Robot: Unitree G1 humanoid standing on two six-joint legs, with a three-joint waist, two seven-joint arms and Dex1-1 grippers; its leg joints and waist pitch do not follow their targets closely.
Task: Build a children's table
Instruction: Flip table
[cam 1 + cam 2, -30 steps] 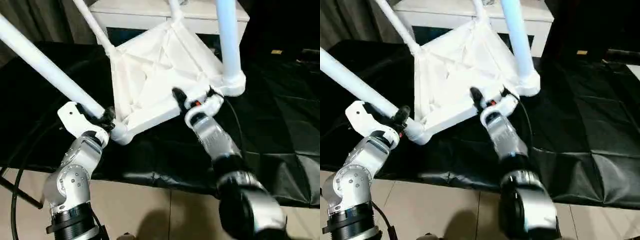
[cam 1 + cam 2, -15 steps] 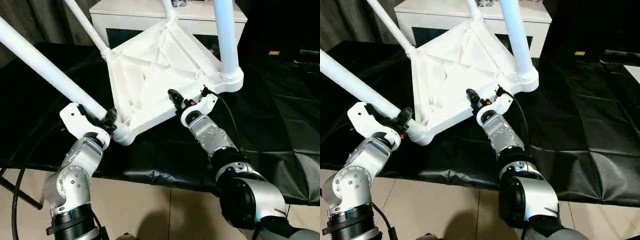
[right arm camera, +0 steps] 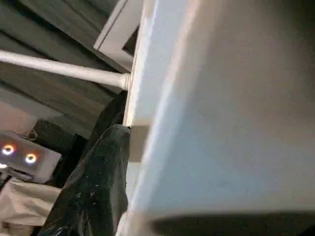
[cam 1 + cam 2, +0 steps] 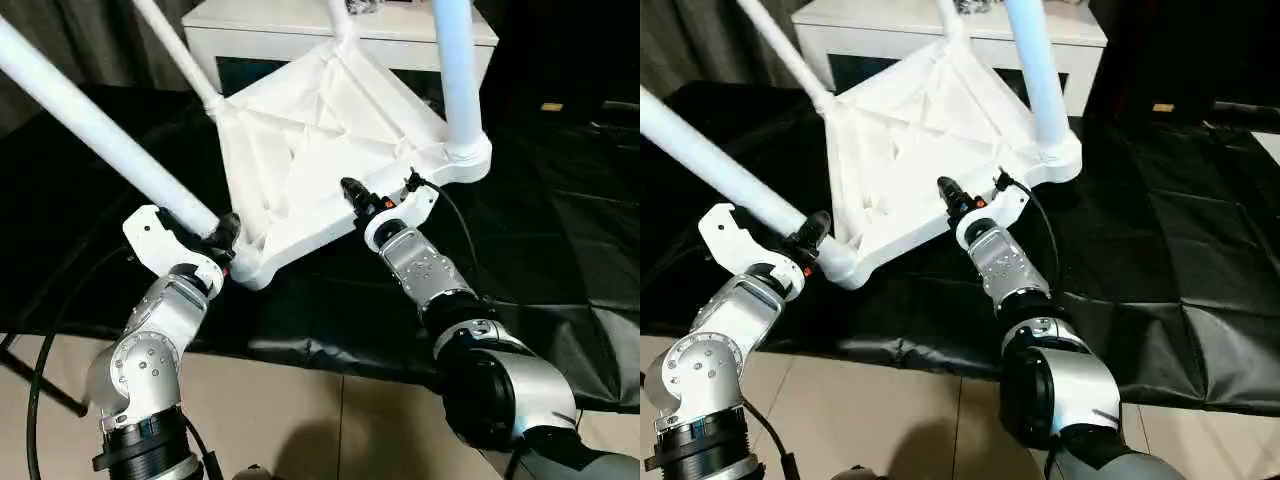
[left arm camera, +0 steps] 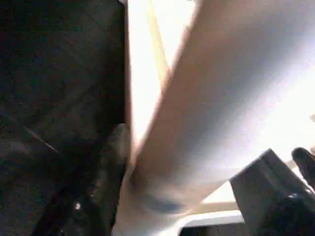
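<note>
Already, in the head views, you have the children's table (image 4: 320, 150) lying upside down and tilted on the black-draped surface (image 4: 560, 250), ribbed underside facing you. Four white legs (image 4: 100, 130) stand in their corner sockets, so the fitting looks done. What seems left is turning it upright onto its legs.

Your left hand (image 4: 222, 240) sits at the nearest corner socket, right where the long leg meets it, with the leg running up and away past the wrist. Its fingers seem to bracket the leg's base, but you cannot tell whether they are clamped on it. Your right hand (image 4: 362, 198) is at the top's near rim, between that corner and the next socket just beyond it. Its fingers straddle the rim edge, though you cannot tell if they pinch it.

In the left wrist view, the leg (image 5: 206, 113) crosses close in front of the hand, touching or nearly so.

In the right wrist view, the rim (image 3: 226, 108) lies right against the hand, with another leg (image 3: 59, 69) farther off.

Behind the table, well beyond both hands, stands a white cabinet (image 4: 300, 25).
</note>
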